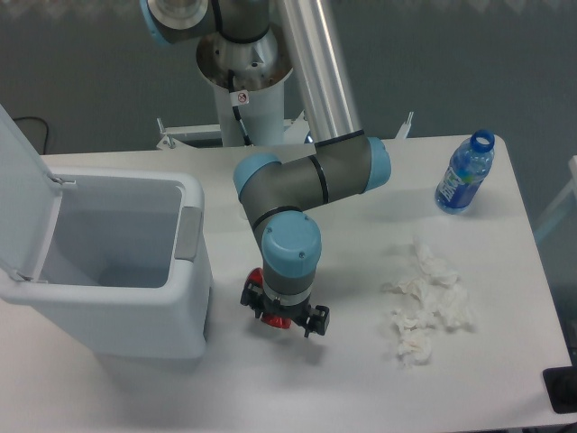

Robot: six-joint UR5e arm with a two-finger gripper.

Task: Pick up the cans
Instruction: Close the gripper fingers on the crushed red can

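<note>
White tabletop (270, 379) runs bare along its near edge, below my gripper (283, 317), which points straight down beside the open bin (108, 262). Red can (275, 311) shows in two patches, between the black gripper parts and behind the left finger, under my wrist; whether my jaws are pinching it I cannot tell, as the wrist hides them. Only a narrow gap separates the bin's right wall from the gripper. Crumpled tissue (424, 302) lies well apart to the right, and a blue-labelled bottle (465, 173) stands near the far right corner.
</note>
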